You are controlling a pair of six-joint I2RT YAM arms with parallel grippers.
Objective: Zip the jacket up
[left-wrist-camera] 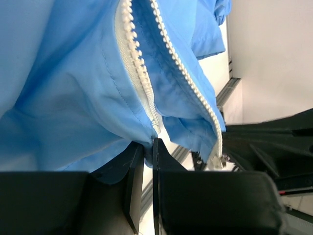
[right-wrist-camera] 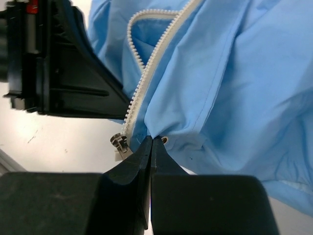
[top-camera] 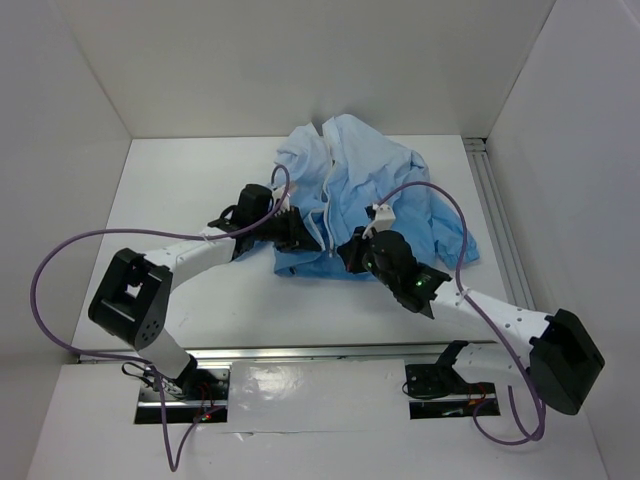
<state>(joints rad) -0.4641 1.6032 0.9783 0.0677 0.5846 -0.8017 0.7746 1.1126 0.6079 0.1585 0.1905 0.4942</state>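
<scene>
my left gripper [left-wrist-camera: 148, 145] and right gripper [right-wrist-camera: 150, 143] both clamp shut on the jacket [top-camera: 400, 190] hem mid-frame; thin, floppy, slippery stuff, so hold right by the zipper [right-wrist-camera: 146, 78]

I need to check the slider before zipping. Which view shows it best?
Right wrist: the slider hangs clear at the zipper's end, beside the right end effector pinching the jacket. Left wrist shows a small glimpse; top external can't resolve it.

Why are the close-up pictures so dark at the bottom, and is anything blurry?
Top external view: even light, soft shadows, the jacket clear. Left wrist view: left fingers near-black and soft-edged, zipper teeth sharp, wall washed out. Right wrist view: right fingers dark too, zipper slider crisp.
</scene>
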